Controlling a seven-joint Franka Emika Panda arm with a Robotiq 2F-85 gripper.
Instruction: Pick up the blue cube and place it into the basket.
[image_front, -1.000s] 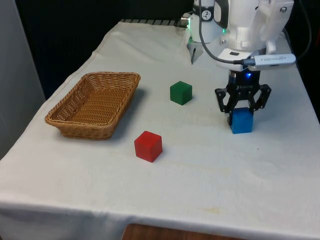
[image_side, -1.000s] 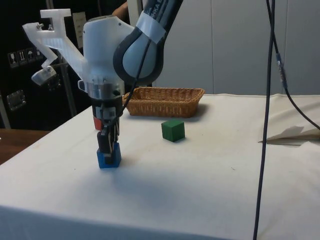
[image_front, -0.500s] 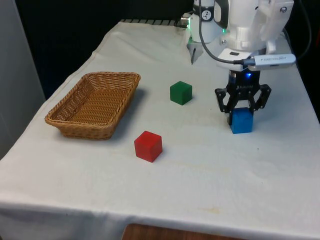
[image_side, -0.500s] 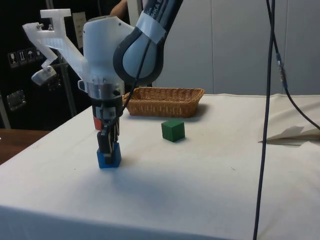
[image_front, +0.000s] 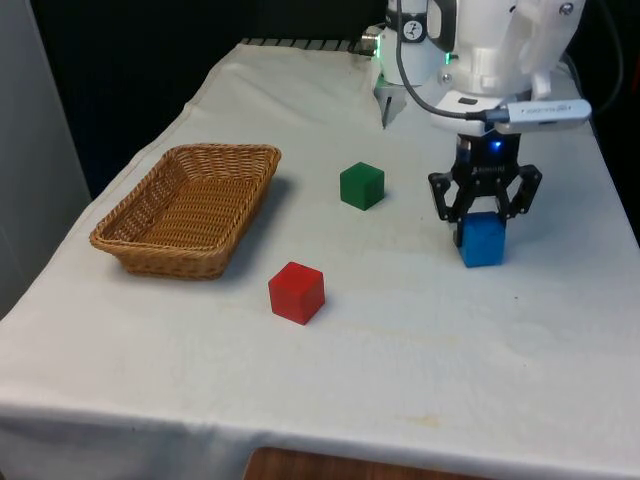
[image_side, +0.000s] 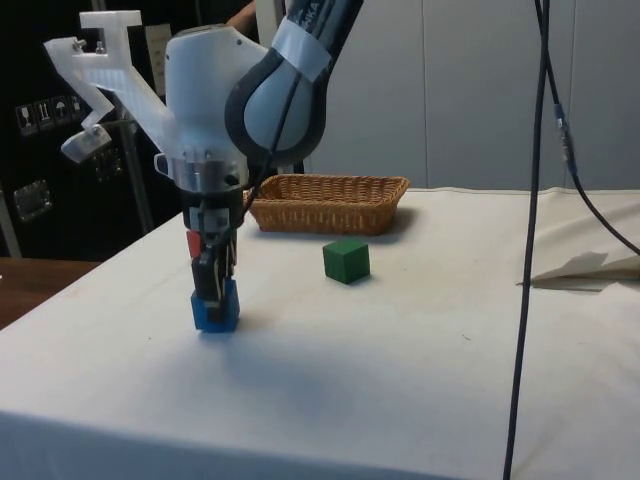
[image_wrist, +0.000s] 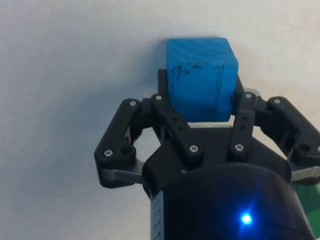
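The blue cube (image_front: 483, 241) (image_side: 214, 308) (image_wrist: 200, 75) sits between the black fingers of my gripper (image_front: 484, 222) (image_side: 212, 290) (image_wrist: 199, 100), which is shut on it at the front view's right side of the table. The cube hangs just off the white cloth. The wicker basket (image_front: 152, 237) (image_side: 328, 203) stands at the front view's left, well away from the gripper, with nothing inside.
A green cube (image_front: 361, 186) (image_side: 346, 260) rests mid-table between gripper and basket. A red cube (image_front: 296, 292) lies nearer the front edge, partly hidden behind the gripper in the side view (image_side: 192, 243). A black cable (image_side: 530, 250) hangs down at the side.
The arm has risen slightly, taking the blue cube a little way up off the cloth. The other cubes and the basket have not moved.
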